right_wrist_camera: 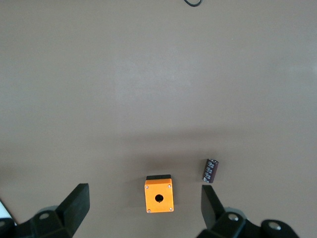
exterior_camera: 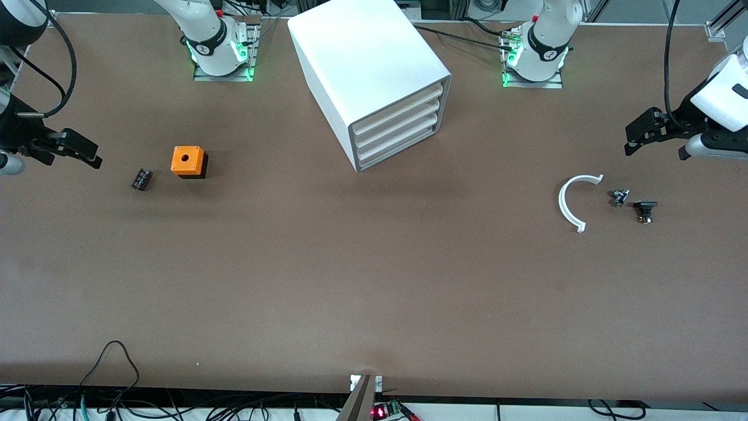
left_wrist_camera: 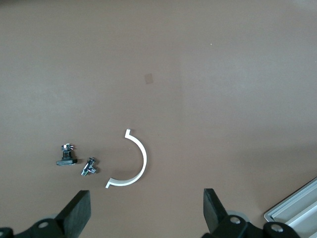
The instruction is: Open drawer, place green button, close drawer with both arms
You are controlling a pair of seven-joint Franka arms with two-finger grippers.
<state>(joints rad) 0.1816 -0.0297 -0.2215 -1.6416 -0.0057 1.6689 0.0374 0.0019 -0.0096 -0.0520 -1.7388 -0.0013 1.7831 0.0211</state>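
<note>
Both arms cut off at the edges; drawer (exterior_camera: 403,146) closed

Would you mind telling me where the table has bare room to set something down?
The widest bare stretch is the table nearer the front camera than the cabinet. Also free: between the orange box and the cabinet. It is crowded around the white arc and two small black parts.

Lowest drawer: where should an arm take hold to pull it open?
No handle shows, so likely hook the drawer front's top edge, at the gap above it, from in front of the cabinet, which faces the front camera's side, turned partly toward the left arm. The open left gripper hangs near the white arc; the right gripper waits near the orange box.
</note>
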